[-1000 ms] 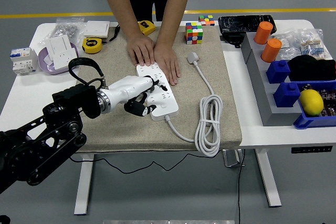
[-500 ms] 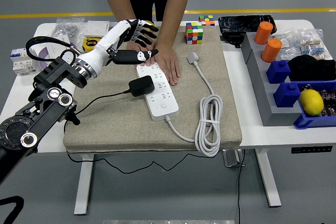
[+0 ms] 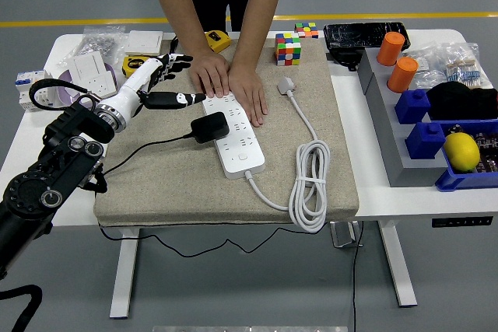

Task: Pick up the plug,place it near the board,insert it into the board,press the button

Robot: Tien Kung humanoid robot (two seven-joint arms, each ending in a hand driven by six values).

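Withdrawing left: your robot hand (image 3: 159,83), fingers spread and empty, has left the plug (image 3: 211,127) seated in the board (image 3: 237,141). Person's hands (image 3: 229,83) steady it. Button press remains.
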